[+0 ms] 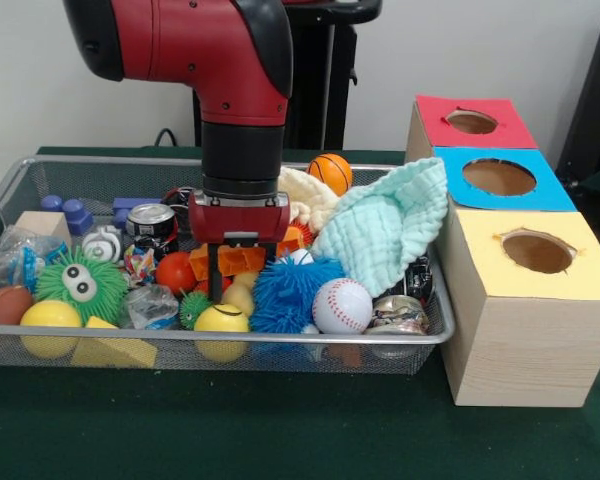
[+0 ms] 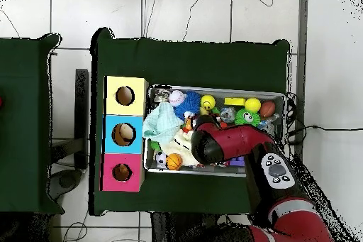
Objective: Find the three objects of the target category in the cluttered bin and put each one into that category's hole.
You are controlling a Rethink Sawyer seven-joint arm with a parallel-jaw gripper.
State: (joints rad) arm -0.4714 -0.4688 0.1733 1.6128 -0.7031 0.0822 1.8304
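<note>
My gripper (image 1: 238, 272) hangs low in the wire bin (image 1: 230, 340), open, over the middle of the clutter. Its right finger (image 1: 215, 270) reaches down between a red ball (image 1: 175, 272) and an orange toy (image 1: 230, 260), just above a yellow smiley ball (image 1: 221, 322). A blue spiky ball (image 1: 295, 290) and a baseball (image 1: 342, 305) lie left of it. A basketball (image 1: 330, 172) sits at the back. Three wooden boxes stand beside the bin, with a red hole (image 1: 472, 122), a blue hole (image 1: 498, 177) and a yellow hole (image 1: 537, 250). In the overhead view the arm (image 2: 227, 143) hides the gripper.
A mint cloth (image 1: 385, 225) drapes over the bin's left end toward the boxes. A green fuzzy toy with eyes (image 1: 80, 285), a can (image 1: 152, 225), a football (image 1: 2, 305) and a yellow wedge (image 1: 110, 348) fill the right half. From overhead, the boxes (image 2: 124, 134) line the bin's left side.
</note>
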